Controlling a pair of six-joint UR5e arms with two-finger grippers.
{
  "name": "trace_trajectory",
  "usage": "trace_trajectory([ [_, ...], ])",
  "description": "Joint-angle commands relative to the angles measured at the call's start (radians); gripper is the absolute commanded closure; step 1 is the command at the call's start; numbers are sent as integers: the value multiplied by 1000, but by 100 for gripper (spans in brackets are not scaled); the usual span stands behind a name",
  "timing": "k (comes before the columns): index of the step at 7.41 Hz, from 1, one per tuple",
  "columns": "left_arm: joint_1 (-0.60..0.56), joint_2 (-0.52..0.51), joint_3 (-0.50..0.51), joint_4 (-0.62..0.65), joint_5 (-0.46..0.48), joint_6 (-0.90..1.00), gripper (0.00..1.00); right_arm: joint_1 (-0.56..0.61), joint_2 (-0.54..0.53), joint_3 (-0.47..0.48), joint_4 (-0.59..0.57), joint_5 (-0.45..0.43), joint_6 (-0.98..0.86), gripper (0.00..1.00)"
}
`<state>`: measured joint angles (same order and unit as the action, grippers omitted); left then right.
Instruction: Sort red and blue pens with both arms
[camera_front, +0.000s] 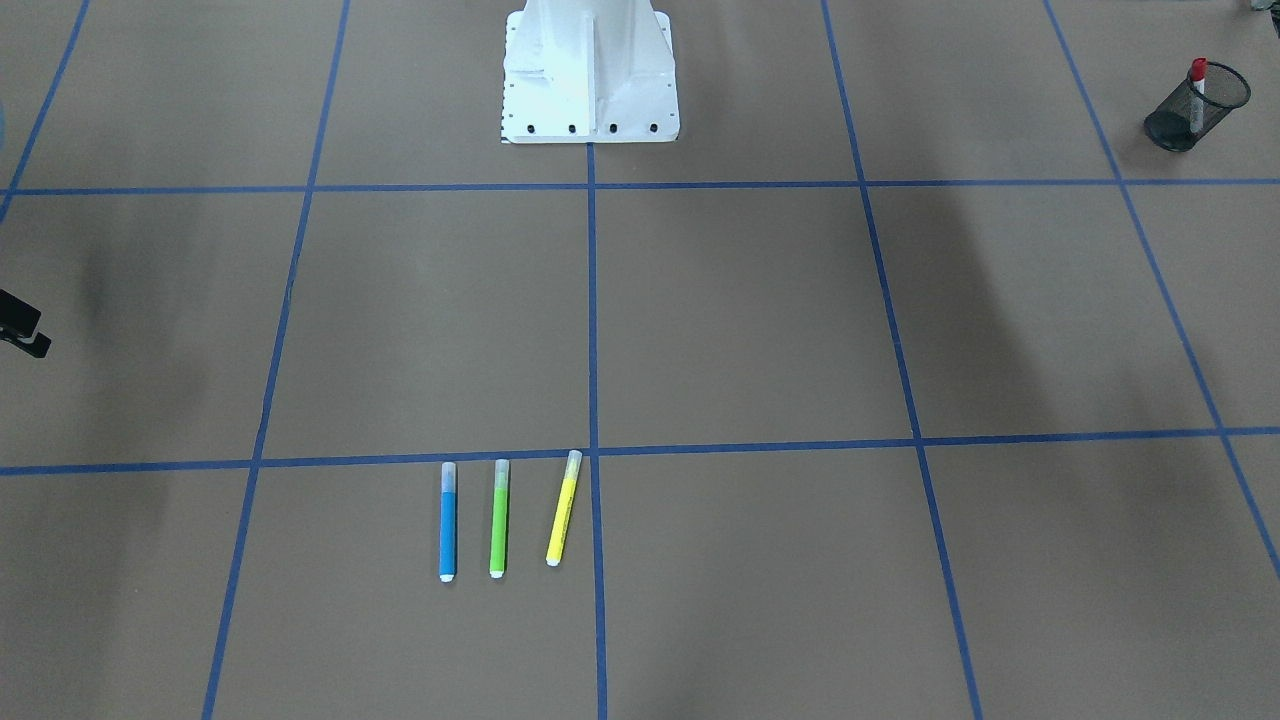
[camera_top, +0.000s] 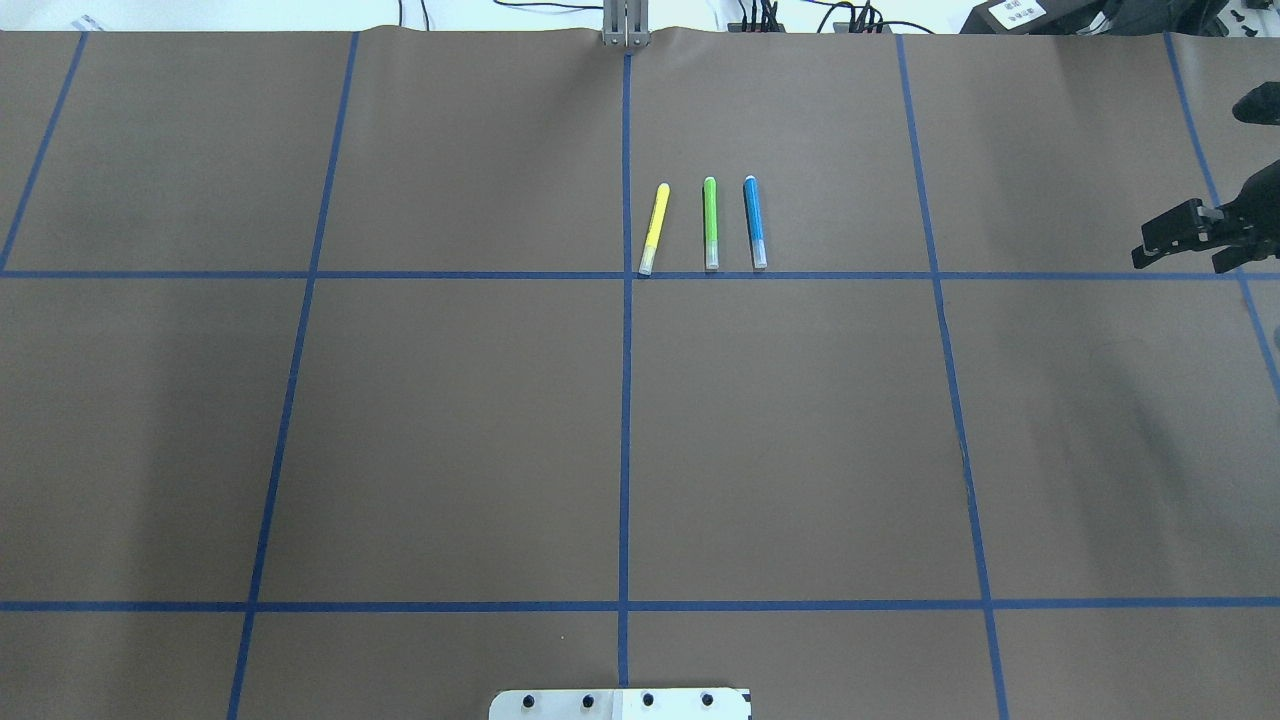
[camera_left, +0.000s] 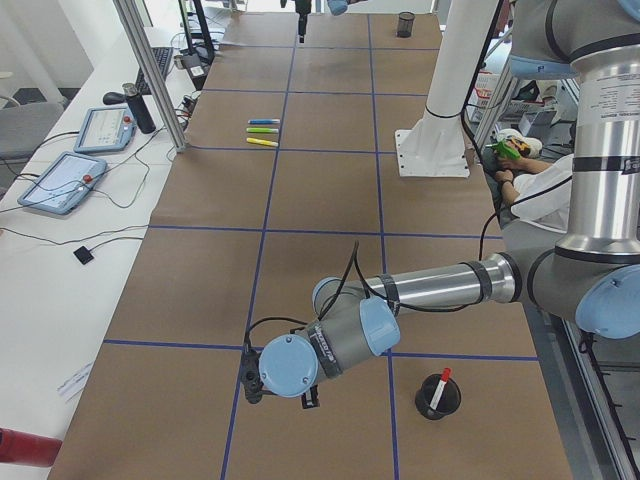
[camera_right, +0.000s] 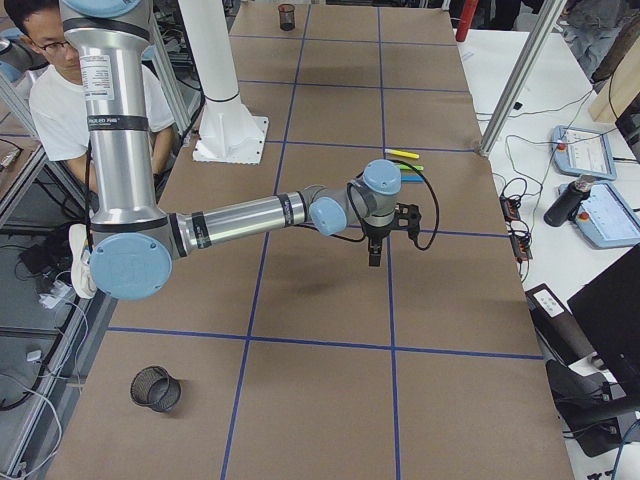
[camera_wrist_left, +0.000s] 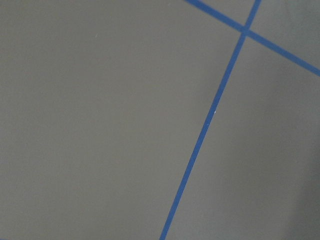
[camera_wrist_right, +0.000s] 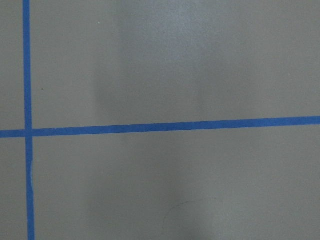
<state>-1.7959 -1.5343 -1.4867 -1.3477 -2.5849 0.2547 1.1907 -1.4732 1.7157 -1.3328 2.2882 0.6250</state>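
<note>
The blue pen (camera_front: 448, 520) (camera_top: 755, 222) lies flat on the brown table, capped, beside a green and a yellow marker. Standing in a black mesh cup (camera_front: 1197, 105) (camera_left: 437, 393) is the red pen (camera_front: 1198, 72) (camera_left: 440, 385). My left gripper (camera_left: 280, 393) appears only in the exterior left view, low over the table beside that cup; it is open. The right gripper (camera_top: 1190, 238) (camera_front: 22, 325) (camera_right: 375, 250) hovers above bare table, far to the side of the blue pen. Its jaws are open. Both wrist views show only table and tape.
The green marker (camera_top: 710, 222) and yellow marker (camera_top: 653, 228) lie parallel to the blue pen. A second, empty mesh cup (camera_right: 155, 388) stands at the right arm's end. The white pedestal (camera_front: 590, 70) rises mid-table. A person (camera_right: 60, 90) sits behind the robot. Tablets and cables line the far table edge.
</note>
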Motion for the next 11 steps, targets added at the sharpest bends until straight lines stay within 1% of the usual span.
trace_trajectory([
  [1,3,-41,-6,-108,5,-38,0,-80,130,-77,0,-44,68,1],
  [2,16,-56,-33,-108,20,-78,0,-107,199,-123,1,-49,124,1],
  [3,23,-58,-46,-107,31,-80,0,-159,253,-137,0,-71,201,1],
  [4,23,-58,-56,-106,32,-81,0,-218,331,-169,1,-103,322,1],
  [5,38,-59,-64,-110,64,-77,0,-256,385,-195,1,-121,368,1],
  [6,65,-59,-96,-108,104,-77,0,-304,436,-232,3,-165,407,1],
  [7,81,-61,-131,-108,153,-81,0,-347,483,-264,6,-243,447,1],
  [8,99,-69,-165,-108,179,-81,0,-385,514,-299,27,-275,502,1],
  [9,113,-82,-184,-105,183,-84,0,-402,562,-364,56,-311,518,1],
  [10,119,-110,-184,-99,175,-125,0,-416,592,-417,73,-315,525,1],
  [11,121,-112,-191,-105,172,-161,0,-418,620,-495,148,-328,532,2],
])
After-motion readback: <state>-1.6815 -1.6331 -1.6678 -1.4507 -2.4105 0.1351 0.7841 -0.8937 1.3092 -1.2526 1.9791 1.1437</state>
